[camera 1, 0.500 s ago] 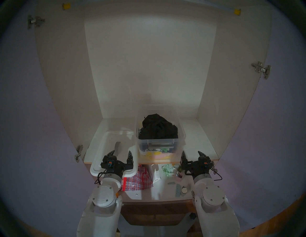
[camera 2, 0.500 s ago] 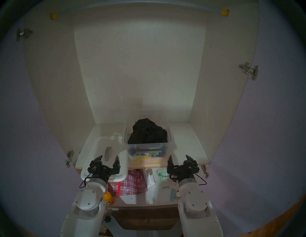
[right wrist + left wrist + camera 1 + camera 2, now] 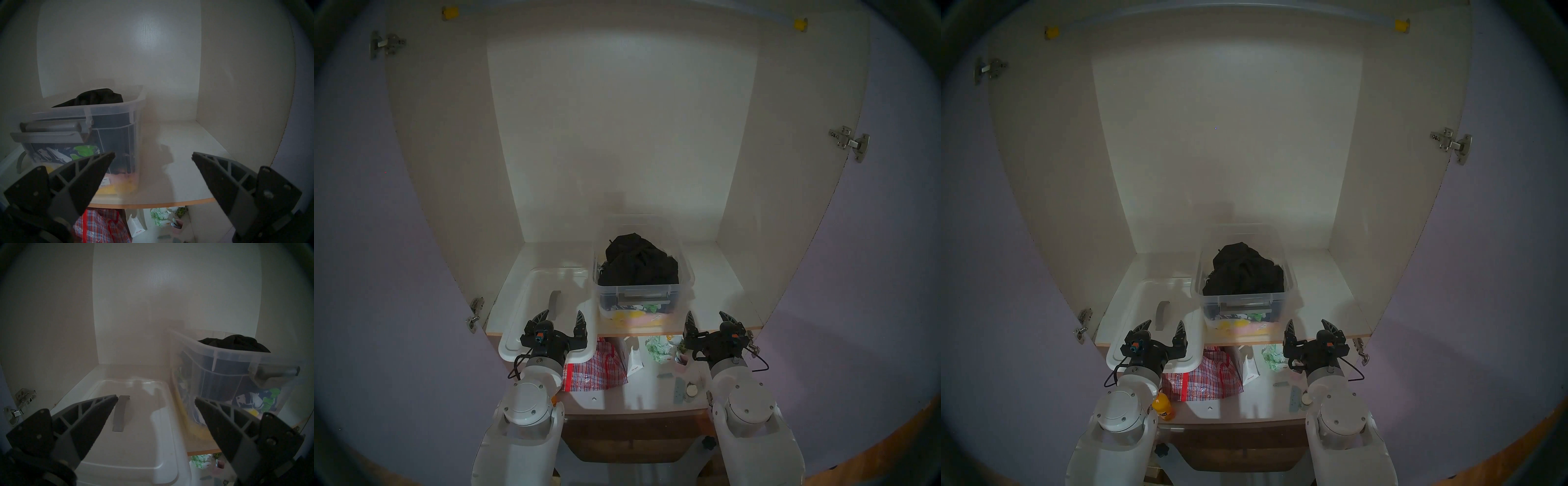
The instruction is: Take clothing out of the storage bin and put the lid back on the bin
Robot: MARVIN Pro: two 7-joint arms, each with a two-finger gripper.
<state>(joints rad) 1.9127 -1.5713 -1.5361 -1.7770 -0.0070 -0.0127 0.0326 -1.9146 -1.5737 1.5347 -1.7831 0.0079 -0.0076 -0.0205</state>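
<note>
The clear storage bin (image 3: 685, 271) (image 3: 1290, 281) (image 3: 226, 355) (image 3: 112, 108) stands uncovered on the white cabinet shelf (image 3: 717, 288). Black clothing (image 3: 636, 263) (image 3: 1244, 271) (image 3: 236, 343) (image 3: 98, 98) is heaped in it above the rim. The white lid (image 3: 531, 305) (image 3: 1137, 312) (image 3: 136, 429) with a grey strap handle (image 3: 555, 302) (image 3: 119, 414) lies flat on the shelf to the bin's left, overhanging the front edge. My left gripper (image 3: 561, 314) (image 3: 155, 399) hovers open over the lid's near end. My right gripper (image 3: 707, 315) (image 3: 153, 155) hangs open at the shelf's front edge, right of the bin.
Patterned and yellow cloth shows through the bin's front wall. Below the shelf lie a red plaid bag (image 3: 595, 368), a white carton (image 3: 634, 363), green crumpled paper (image 3: 658, 349), an orange bottle (image 3: 1163, 407) and small items. The cabinet's side walls and open doors with hinges (image 3: 848, 142) flank the shelf.
The right gripper has not moved. Everything else stands as it was.
</note>
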